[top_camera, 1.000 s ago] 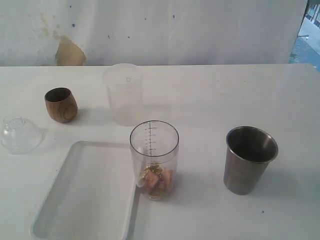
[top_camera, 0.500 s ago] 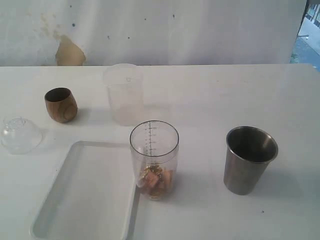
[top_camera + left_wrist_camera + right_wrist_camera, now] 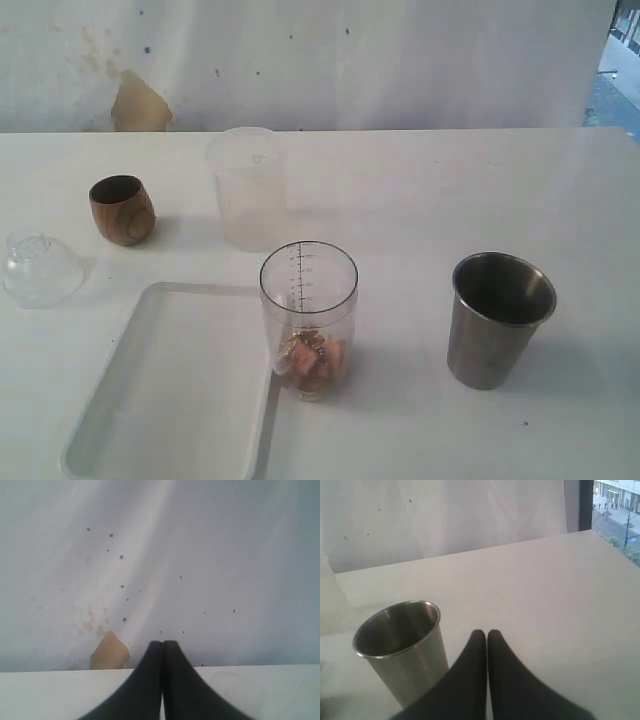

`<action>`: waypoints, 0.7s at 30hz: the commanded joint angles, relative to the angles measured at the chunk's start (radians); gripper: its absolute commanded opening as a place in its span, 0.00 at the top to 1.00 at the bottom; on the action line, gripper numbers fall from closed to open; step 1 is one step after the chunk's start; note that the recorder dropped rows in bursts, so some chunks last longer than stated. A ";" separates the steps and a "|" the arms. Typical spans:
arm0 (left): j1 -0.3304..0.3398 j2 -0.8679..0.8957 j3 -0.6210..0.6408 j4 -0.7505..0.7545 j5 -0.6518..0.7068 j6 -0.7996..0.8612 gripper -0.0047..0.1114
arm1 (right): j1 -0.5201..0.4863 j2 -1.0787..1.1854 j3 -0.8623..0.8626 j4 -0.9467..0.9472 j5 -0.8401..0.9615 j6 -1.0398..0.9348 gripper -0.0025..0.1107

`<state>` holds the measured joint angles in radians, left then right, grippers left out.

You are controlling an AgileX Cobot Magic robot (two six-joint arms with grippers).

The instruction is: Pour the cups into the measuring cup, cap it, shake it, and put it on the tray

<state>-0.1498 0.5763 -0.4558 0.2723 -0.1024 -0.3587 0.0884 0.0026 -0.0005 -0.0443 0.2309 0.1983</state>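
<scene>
Nothing on the table had moved since a second before; the clear graduated plastic measuring cup (image 3: 308, 300) stood just beside the shallow white rectangular tray (image 3: 170, 390); the left gripper (image 3: 162, 647) and the right gripper (image 3: 486, 635) were each clenched on nothing.

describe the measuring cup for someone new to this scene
Find the white tray at lower left. The measuring cup stands beside its right rim. Unlike the frosted cup behind, it is clear, with a black scale and brownish pieces inside.

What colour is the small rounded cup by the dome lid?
The wooden cup is brown; exterior view.
</scene>
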 commanded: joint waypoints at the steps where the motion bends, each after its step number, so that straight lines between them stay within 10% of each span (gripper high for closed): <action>1: -0.001 -0.025 0.008 -0.122 0.052 0.121 0.96 | 0.000 -0.003 0.000 -0.005 -0.009 -0.001 0.98; 6: 0.009 -0.122 0.119 -0.319 0.067 0.535 0.96 | 0.000 -0.003 0.000 -0.005 -0.009 -0.001 0.98; 21: 0.200 -0.486 0.418 -0.260 0.038 0.257 0.96 | 0.000 -0.003 0.000 -0.005 -0.009 -0.001 0.98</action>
<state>0.0495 0.1321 -0.0725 0.0053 -0.0776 -0.0925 0.0884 0.0026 -0.0005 -0.0443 0.2309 0.1983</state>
